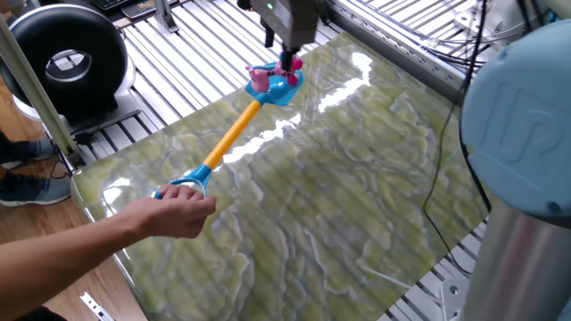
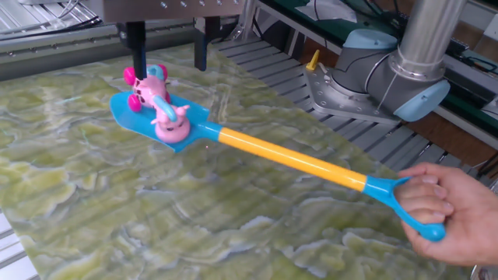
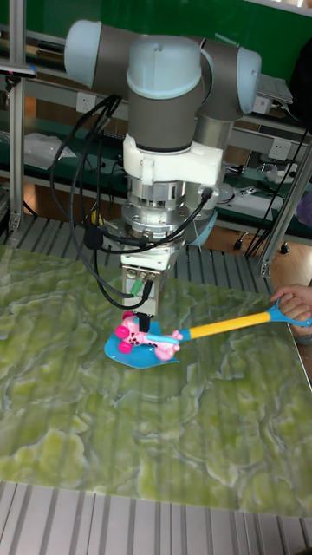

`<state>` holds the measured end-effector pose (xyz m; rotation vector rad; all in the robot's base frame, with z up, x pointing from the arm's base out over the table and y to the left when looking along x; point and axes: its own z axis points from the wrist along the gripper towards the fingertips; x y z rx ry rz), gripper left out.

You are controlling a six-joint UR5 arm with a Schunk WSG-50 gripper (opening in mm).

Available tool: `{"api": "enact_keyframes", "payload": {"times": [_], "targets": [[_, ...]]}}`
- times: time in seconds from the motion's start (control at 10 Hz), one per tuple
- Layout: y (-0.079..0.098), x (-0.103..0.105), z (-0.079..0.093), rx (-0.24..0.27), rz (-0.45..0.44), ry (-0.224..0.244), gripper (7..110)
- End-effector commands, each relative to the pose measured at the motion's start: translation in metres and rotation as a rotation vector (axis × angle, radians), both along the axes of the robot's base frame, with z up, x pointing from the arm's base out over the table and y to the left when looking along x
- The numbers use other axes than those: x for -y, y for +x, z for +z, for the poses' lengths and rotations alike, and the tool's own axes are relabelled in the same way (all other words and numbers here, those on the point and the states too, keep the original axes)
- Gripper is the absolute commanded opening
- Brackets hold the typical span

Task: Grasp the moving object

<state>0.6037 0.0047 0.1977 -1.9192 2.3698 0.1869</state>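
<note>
Two dark fingers of the jaws stand spread apart, pointing down over the far end of the pink toy. In the other fixed view one finger comes down at the toy's rear knobs and the second stands to the side, clear of it; whether the first finger touches the toy cannot be told. Nothing is pinched between them.

The gripper itself reads differently by camera. One fixed view shows it from above as a grey block with both fingers showing, and the toy plainly visible under it. The tall fixed view shows the gripper head-on, its fingers overlapping into one dark shape just above the toy, so the spread cannot be judged there.

The toy lies on the blade of a blue shovel, which is held above the green marbled desk. The shovel's yellow-orange shaft runs to a blue loop handle held in a person's hand. One fixed view shows the forearm reaching in from the desk's near corner; the tall fixed view shows only the hand at the right edge.

The tall view best shows the grey arm with its black cables rising above the desk.
</note>
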Motion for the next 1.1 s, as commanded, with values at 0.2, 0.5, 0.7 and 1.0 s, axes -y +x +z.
{"api": "enact_keyframes", "payload": {"times": [0.2,0.5,0.7,1.0], "targets": [[0.03,-0.027,-0.026,0.038,0.008,0.033,66],[0.035,-0.049,-0.048,0.03,-0.015,0.056,44],[0.033,-0.059,-0.066,0.03,-0.053,0.043,44],[0.021,-0.039,-0.066,0.035,-0.091,0.046,44]]}}
